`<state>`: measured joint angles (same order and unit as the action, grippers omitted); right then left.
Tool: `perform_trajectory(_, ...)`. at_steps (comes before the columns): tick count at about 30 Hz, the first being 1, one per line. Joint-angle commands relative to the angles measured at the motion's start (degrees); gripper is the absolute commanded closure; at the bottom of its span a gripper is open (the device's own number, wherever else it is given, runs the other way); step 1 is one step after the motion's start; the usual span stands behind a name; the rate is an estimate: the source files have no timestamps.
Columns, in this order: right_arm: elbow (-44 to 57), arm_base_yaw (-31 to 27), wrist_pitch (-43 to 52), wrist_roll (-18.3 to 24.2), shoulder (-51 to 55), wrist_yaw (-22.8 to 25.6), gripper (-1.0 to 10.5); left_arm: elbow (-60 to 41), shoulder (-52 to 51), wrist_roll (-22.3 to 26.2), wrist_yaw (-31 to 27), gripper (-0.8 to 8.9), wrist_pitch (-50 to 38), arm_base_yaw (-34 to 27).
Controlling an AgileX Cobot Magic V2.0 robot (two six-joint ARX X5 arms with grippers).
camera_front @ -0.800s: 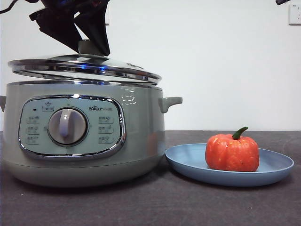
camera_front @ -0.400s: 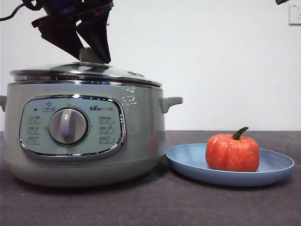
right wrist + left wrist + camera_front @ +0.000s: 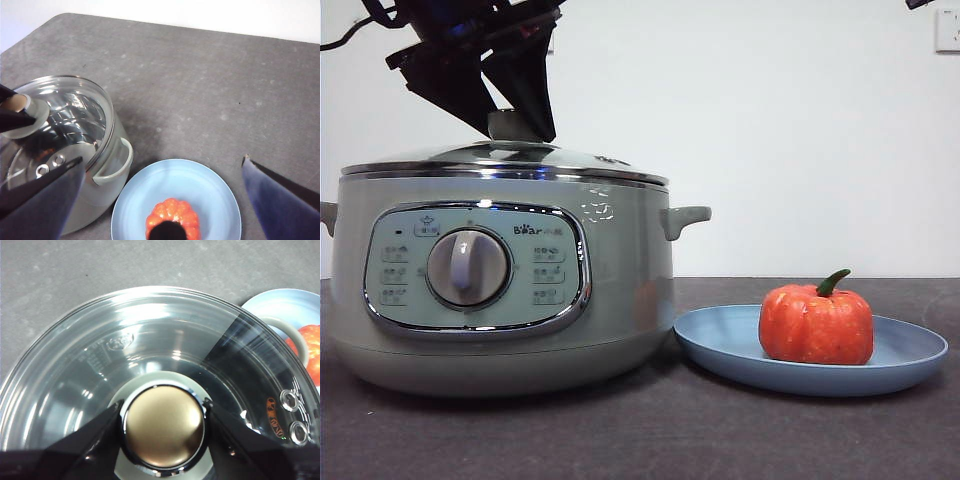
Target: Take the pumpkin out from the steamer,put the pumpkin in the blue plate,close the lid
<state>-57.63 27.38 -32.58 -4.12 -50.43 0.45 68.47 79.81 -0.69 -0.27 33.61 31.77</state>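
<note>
Nearest the front camera, the steamer stands on the dark table, with the blue plate just beside it and the pumpkin resting upright on the plate. The lid sits level on the steamer's rim, and the left gripper clamps the lid's knob between its jaws. The risk now lies in letting go: jaws that drag while opening, or an arm that rises before they part, could tilt the lid off its seat. The right gripper hangs spread wide above the plate, away from the work.
</note>
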Motion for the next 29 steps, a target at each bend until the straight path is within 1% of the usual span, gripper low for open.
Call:
perform_trajectory(1,0.28,0.07,0.42,-0.55,0.09,0.11,3.8,0.11,0.48,-0.26,2.05,8.22,-1.09,0.35)
perform_trajectory(8,0.28,0.07,0.37,-0.57,0.09,0.09,3.8,0.11,0.48,0.68,1.66,8.22,0.79,0.2)
perform_trajectory(10,0.28,0.07,0.37,-0.57,0.09,0.09,3.8,0.11,0.48,0.76,1.66,8.04,0.79,0.0)
perform_trajectory(11,0.28,0.07,0.37,-0.57,0.09,0.09,3.8,0.11,0.48,0.76,1.68,7.72,0.79,0.0)
perform_trajectory(12,0.28,0.07,0.37,-0.57,0.09,0.09,3.8,0.11,0.48,0.74,1.7,6.92,0.79,0.0)
perform_trajectory(13,0.28,0.07,0.37,-0.57,0.09,0.09,3.8,0.11,0.48,0.74,1.7,5.98,0.79,0.0)
perform_trajectory(14,0.31,0.07,0.37,-0.57,0.09,0.09,3.8,0.11,0.48,0.72,1.68,4.81,0.81,-0.02)
perform_trajectory(15,0.28,0.07,0.37,-0.57,0.09,0.09,3.8,0.11,0.48,0.72,1.7,3.96,0.74,0.0)
perform_trajectory(16,0.28,0.07,0.37,-0.57,0.09,0.07,3.8,0.11,0.46,0.7,1.68,3.71,0.68,-0.02)
perform_trajectory(23,0.28,0.07,0.35,-0.55,0.09,0.09,3.8,0.2,-0.92,0.7,1.66,3.73,0.07,0.02)
perform_trajectory(29,0.31,0.07,0.13,-0.44,0.09,0.07,3.8,0.22,-7.67,0.26,1.68,3.78,1.07,0.04)
